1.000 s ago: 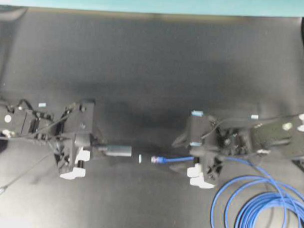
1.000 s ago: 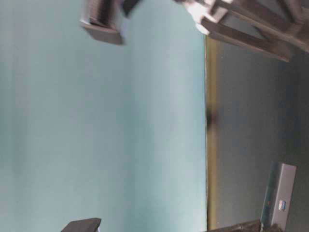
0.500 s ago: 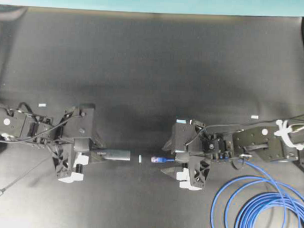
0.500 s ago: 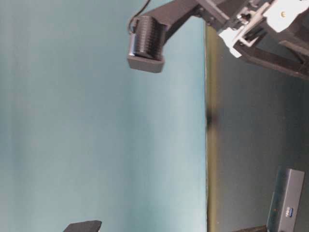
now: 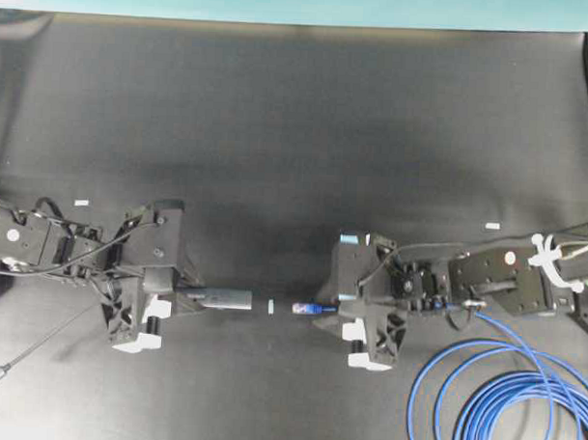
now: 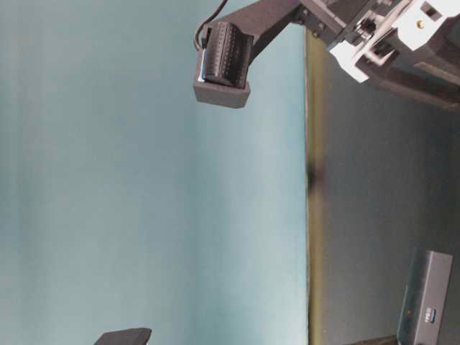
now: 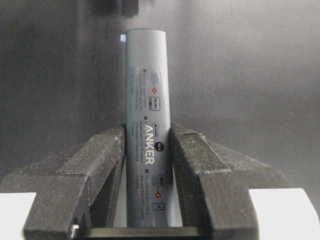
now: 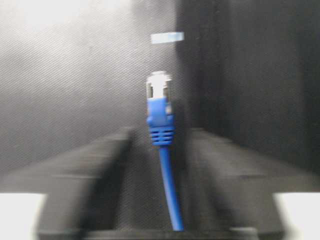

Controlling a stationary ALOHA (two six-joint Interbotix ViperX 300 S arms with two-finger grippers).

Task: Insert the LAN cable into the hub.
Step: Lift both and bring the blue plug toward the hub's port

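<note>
Just now, closed in around the LAN cable with the right gripper — grip unconfirmed, blurred; plug facing the hub, clamped in the left gripper — apart, nearly aligned.

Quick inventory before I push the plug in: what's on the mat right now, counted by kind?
Hubs: 1, the hub, clamped in the left end effector
LAN cables: 1, the LAN cable, plug end between the fingers of the right end effector
Pale tape markers: 3, tape marker, tape marker, tape marker
Total: 5
</note>
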